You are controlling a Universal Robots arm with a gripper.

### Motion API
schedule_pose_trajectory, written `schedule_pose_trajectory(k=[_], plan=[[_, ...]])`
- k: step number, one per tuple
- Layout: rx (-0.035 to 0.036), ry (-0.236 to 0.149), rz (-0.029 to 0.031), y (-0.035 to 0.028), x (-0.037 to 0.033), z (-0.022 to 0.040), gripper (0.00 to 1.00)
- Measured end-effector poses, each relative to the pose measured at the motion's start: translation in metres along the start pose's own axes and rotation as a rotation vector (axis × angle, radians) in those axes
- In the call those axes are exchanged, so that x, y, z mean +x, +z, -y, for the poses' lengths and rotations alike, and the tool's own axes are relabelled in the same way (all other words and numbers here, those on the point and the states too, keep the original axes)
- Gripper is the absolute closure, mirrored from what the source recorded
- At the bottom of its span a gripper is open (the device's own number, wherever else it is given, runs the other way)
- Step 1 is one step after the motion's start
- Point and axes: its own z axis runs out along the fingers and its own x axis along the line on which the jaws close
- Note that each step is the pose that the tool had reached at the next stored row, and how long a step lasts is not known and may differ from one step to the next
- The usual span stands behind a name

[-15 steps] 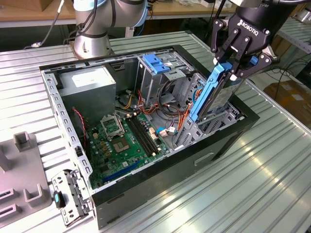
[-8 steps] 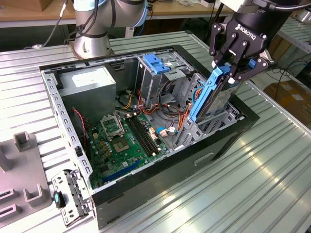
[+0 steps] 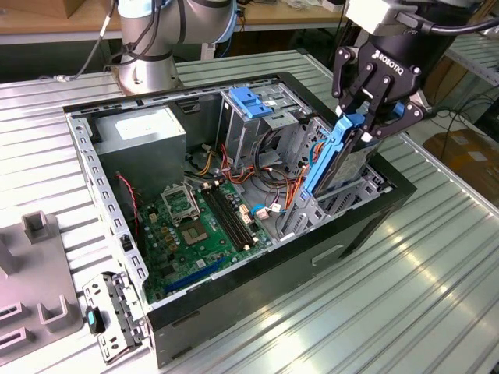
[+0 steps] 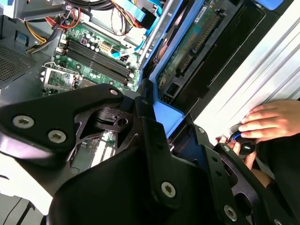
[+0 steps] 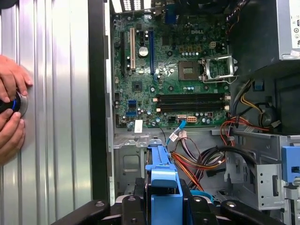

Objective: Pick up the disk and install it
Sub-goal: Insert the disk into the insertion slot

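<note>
The disk (image 3: 337, 160), a dark drive with blue plastic side rails, hangs tilted over the drive bay at the exterior view's right end of the open computer case (image 3: 234, 284). Its lower end dips in among the bay's metal walls. My gripper (image 3: 365, 123) is shut on the disk's upper end, one black finger on each side. In the second wrist view the disk's green circuit side (image 4: 187, 51) faces the camera beyond my gripper (image 4: 157, 119). In the first wrist view its blue rail (image 5: 161, 176) sticks out from between the fingers (image 5: 136, 199), beside the cables.
Inside the case are a grey power-supply box (image 3: 144, 132), a metal drive cage with a blue top (image 3: 253, 105) and loose cables (image 3: 273, 179). A person's hands (image 5: 9, 108) hold a blue-ringed knob on the ribbed table beside the case. Grey fixtures (image 3: 39, 288) lie at the exterior view's left.
</note>
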Motion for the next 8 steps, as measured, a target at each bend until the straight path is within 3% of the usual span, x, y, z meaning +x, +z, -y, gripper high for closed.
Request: schedule_pose_trajectory(k=[8], plan=[[-0.0015,0.0,-0.0001,0.0117,-0.0001,0.0004,0.63]])
